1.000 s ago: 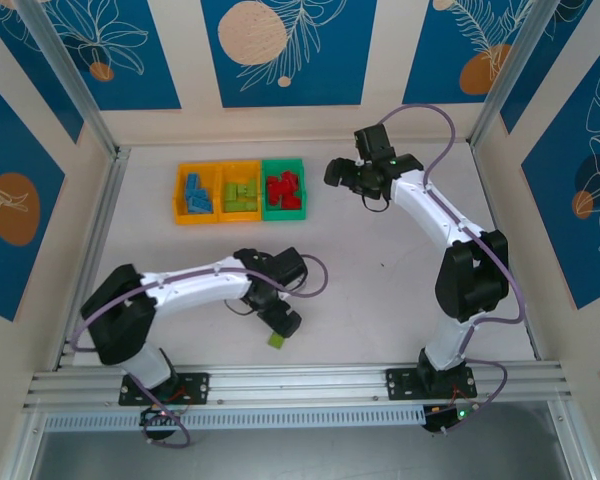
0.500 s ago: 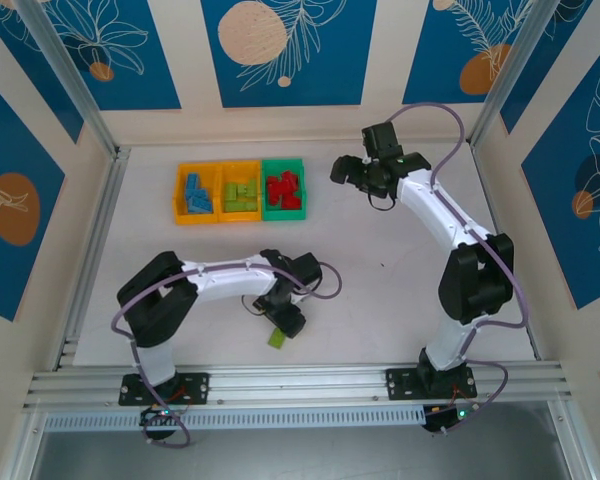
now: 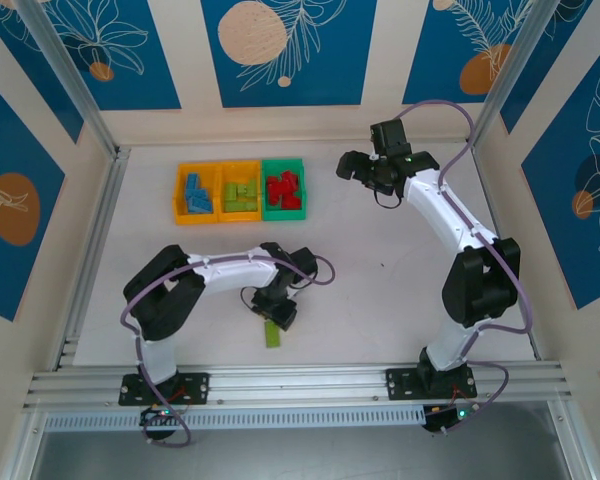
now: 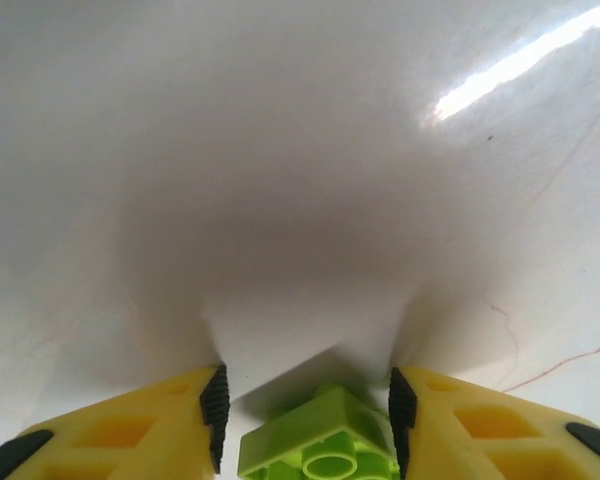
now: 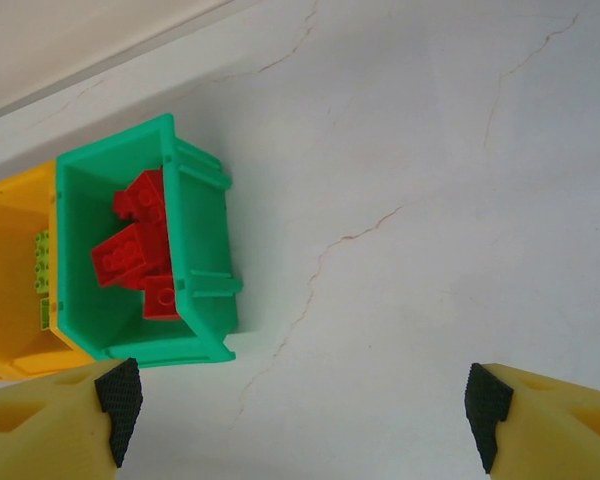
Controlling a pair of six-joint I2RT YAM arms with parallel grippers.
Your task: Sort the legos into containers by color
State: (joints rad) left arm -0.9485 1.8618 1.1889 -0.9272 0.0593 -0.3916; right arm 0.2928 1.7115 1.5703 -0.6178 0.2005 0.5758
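An aluminium rail (image 3: 300, 378) runs along the near edge and carries both arm bases, and beyond it lies the white table (image 3: 380, 300), glossy, with a small dark speck (image 3: 383, 265) right of its middle. Near that front edge, left of centre, a single lime green brick (image 3: 272, 335) lies flat on the table, and the left pincer (image 3: 277, 318) is down over it; the left wrist view shows the brick between the two yellow fingers (image 4: 130, 430), close to both black pads, but I cannot tell whether they press on it. There the surface is smooth, with a bright streak of glare and faint hairline marks. Further back, at the left rear, three bins stand in a touching row: an orange-yellow bin (image 3: 180, 195) with blue bricks (image 3: 196, 195), a second orange-yellow bin (image 3: 240, 165) with lime bricks (image 3: 242, 195), and a green bin (image 3: 283, 162) with red bricks (image 3: 282, 188). The right pincer (image 5: 302, 398) hangs above bare table just right of the green bin, spread wide with nothing in it. Behind and to both sides stand cream walls (image 3: 385, 60) with blue panels (image 3: 280, 50) bearing white leaf outlines and orange discs, and slanted metal posts (image 3: 65, 75) at the rear corners
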